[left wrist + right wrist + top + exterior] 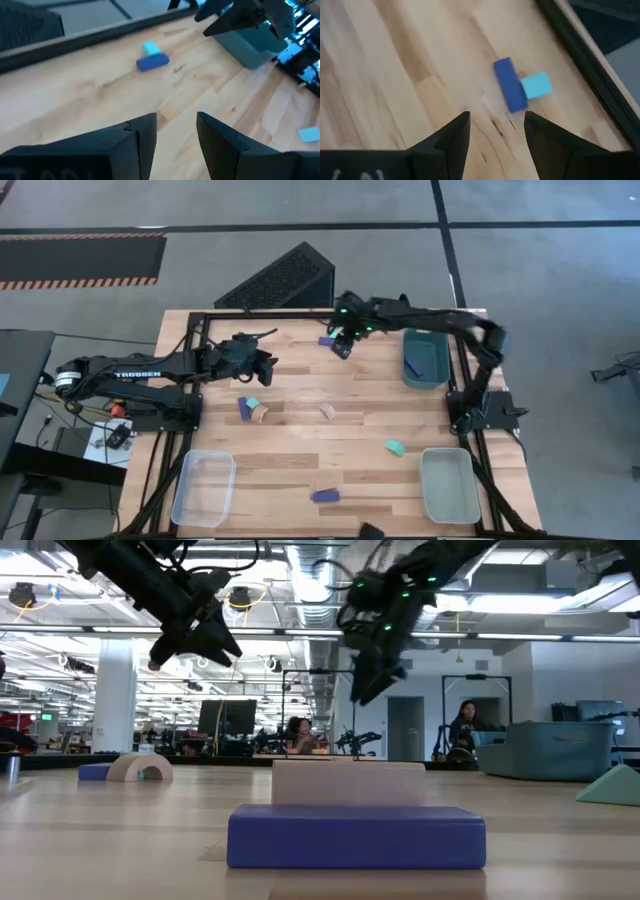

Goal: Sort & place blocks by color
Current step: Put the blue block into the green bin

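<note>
On the table's left half, the left gripper [262, 364] hovers above bare wood, jaws parted narrowly w/ nothing between them, arm reaching in low from the left edge. Below it sit a dark blue bar [243, 409], a teal cube [252, 403] and a pale arch piece [262, 413]. Further right, near the far edge, the right gripper [342, 346] hangs tilted over a blue bar [510, 84] touching a cyan cube [536, 85], jaws open & empty. Step looks like approach to pick; next move probably needs a descent centred on the bar, then carry to the dark teal tray [437, 378] nearby.
</note>
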### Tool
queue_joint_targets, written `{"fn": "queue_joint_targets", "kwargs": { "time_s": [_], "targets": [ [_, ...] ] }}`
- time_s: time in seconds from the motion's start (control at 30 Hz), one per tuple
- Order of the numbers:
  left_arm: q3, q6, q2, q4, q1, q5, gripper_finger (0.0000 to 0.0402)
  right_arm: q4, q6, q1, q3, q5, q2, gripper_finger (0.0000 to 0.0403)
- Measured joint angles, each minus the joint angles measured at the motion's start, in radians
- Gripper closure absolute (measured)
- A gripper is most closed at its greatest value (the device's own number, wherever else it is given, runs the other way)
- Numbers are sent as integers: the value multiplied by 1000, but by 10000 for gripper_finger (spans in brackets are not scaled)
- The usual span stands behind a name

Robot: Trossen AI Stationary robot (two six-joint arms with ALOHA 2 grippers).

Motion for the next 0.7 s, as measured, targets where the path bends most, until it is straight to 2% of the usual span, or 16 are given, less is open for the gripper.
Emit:
{"fn": "queue_joint_targets", "kwargs": {
  "time_s": [0.13, 0.23, 0.43, 0.7],
  "targets": [
    [0, -83, 0, -79, -23, 8, 274, -136, -153, 0, 161, -8, 141, 211],
    [0, -140, 0, -149, -49, 9, 274, -193, -210, -4, 219, -8, 218, 229],
    [0, -244, 0, -250, -124, -34, 274, -191, -224, -31, 234, -10, 291, 289],
    [0, -280, 0, -254, -186, -114, 274, -168, -231, -99, 234, -13, 317, 394]
  ]
}}
